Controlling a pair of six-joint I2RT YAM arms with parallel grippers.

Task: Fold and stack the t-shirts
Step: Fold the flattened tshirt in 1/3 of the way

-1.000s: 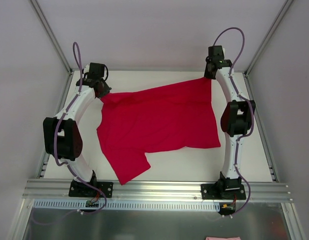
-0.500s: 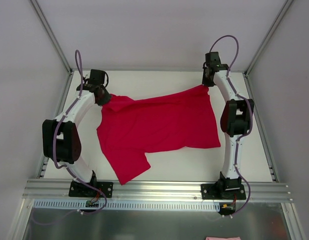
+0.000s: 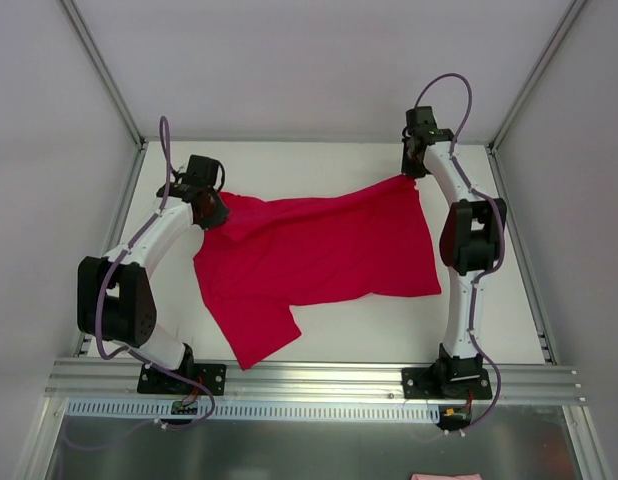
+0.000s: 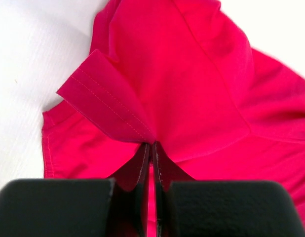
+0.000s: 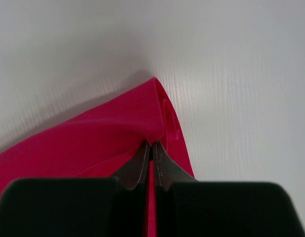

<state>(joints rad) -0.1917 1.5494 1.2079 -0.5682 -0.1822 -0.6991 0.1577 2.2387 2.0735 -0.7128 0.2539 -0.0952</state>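
Crimson t-shirt lies rumpled on the white counter; my left jaws and right jaws pinch its far corners, the pinched edges hidden between them.

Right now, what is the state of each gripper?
Left gripper: closed, holding the t-shirt by its edge.
Right gripper: closed, holding a far corner of the same t-shirt.

bright even light, soft shadows, blurred near fingers

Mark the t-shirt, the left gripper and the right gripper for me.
t-shirt (image 3: 319, 250), top view, middle of the flat body.
left gripper (image 4: 151, 144), left wrist view, between fingertips shut on hemmed fabric.
right gripper (image 5: 151, 143), right wrist view, between fingertips shut on shirt corner.
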